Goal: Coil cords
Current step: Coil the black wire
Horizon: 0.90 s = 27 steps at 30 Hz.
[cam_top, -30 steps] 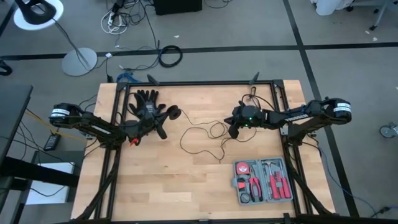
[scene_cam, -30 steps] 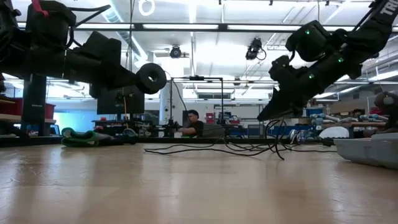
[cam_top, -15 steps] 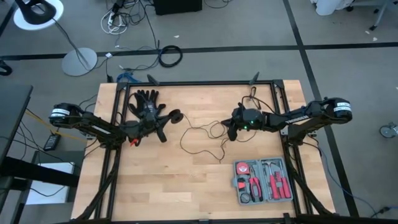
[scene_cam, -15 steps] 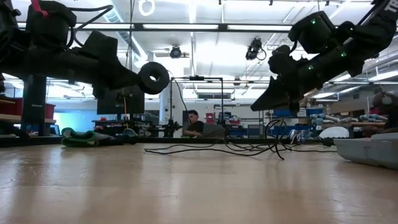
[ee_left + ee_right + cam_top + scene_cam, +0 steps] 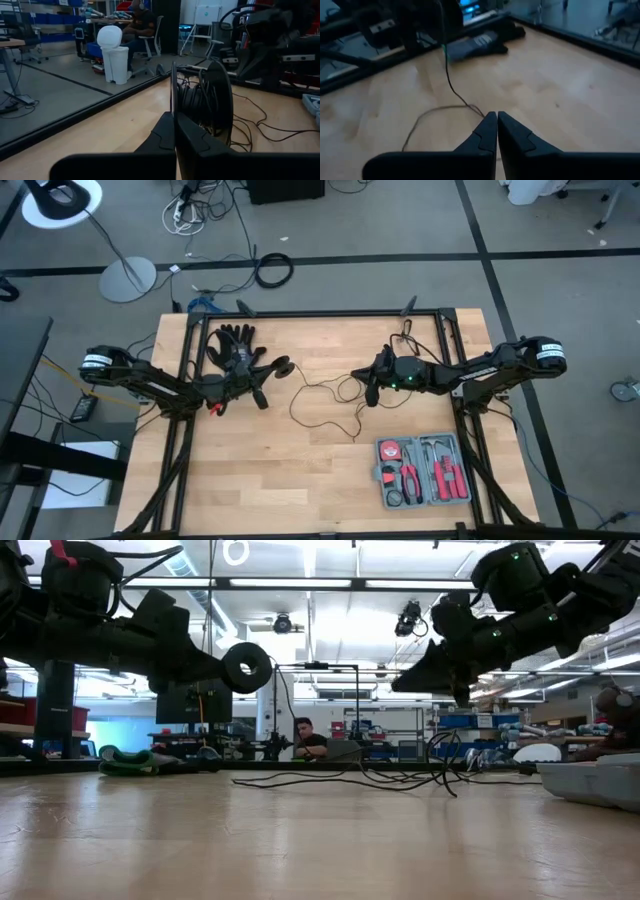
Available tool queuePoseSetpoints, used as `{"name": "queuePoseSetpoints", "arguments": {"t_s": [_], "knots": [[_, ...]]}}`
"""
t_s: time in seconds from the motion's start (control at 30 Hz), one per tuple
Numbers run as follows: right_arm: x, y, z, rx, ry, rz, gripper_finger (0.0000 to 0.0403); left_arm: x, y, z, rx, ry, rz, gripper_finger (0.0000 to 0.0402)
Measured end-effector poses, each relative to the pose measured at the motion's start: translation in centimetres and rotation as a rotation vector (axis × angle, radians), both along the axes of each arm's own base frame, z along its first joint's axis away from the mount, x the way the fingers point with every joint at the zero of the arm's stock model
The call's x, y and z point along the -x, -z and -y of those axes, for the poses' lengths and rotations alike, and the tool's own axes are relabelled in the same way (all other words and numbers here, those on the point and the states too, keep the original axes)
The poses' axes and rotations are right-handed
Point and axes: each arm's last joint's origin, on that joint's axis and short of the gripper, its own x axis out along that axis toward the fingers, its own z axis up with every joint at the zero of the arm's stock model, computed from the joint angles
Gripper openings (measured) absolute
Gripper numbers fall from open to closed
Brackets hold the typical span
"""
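You have one cord (image 5: 325,402) on the tabletop (image 5: 300,480): a single thin black wire lying in loose loops across the middle, between the two arms, ending in one round black disc (image 5: 283,365). In the left wrist view that disc (image 5: 202,102) shows as a spool with wire wound on it, standing on edge at the tips of the left pincer (image 5: 174,117), whose two fingers are pressed together on its near flange. In the low view the disc (image 5: 246,667) hangs clear above the wood, carried at the end of the left arm. From above, the left pincer (image 5: 268,373) sits at the tabletop's left side, just beside one black glove (image 5: 234,346) lying near the far left corner. The right pincer (image 5: 366,391) is over the centre-right, raised above the loops; in its wrist view the two fingers (image 5: 487,131) stand pressed together, and you cannot tell whether the wire running up to their tips is pinched between them. In the low view the right pincer (image 5: 458,695) points left, nearly level, above the tangle. One open grey tool case (image 5: 423,470) with red-handled tools lies at the near right. One person sits at a desk in the room behind.
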Motion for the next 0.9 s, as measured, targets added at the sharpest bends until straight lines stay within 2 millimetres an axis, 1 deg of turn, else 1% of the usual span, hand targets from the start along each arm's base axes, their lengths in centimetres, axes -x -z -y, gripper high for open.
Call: {"name": "queuePoseSetpoints", "arguments": {"t_s": [0.1, 0.23, 0.33, 0.4, 0.5, 0.6, 0.77, 0.9], "knots": [[-0.1, -0.2, 0.0, 0.005, -0.001, 0.019, 0.0014, 0.0, -0.1, 0.0, 0.000, -0.002, 0.006, 0.0000], [-0.2, 0.2, -0.2, 0.004, -0.006, 0.004, 0.0010, 0.0, 0.0, 0.0, -0.006, -0.011, -0.007, 0.0000], [-0.6, 1.2, -0.1, 0.002, -0.008, -0.025, 0.0007, 0.0, 0.3, 0.0, -0.029, -0.013, -0.040, 0.0000], [-1.2, 2.4, -0.1, 0.001, -0.008, -0.043, 0.0006, 0.0, 0.5, -0.1, -0.030, -0.028, -0.056, 0.0000], [-2.2, 4.1, -0.1, 0.004, -0.010, -0.011, 0.0005, -0.2, 1.0, -0.1, -0.024, -0.040, -0.080, 0.0000], [-3.7, 5.2, -0.1, 0.021, -0.032, 0.035, 0.0006, -0.4, 1.6, -0.1, -0.004, -0.041, -0.097, 0.0000], [-6.4, 5.7, -0.5, 0.135, -0.092, 0.037, 0.0005, -1.7, 1.3, -0.1, -0.029, -0.040, -0.095, 0.0000], [-8.2, 5.0, -0.6, 0.201, -0.115, 0.048, 0.0003, -2.8, 0.4, -0.2, -0.072, -0.055, -0.085, 0.0000]]}}
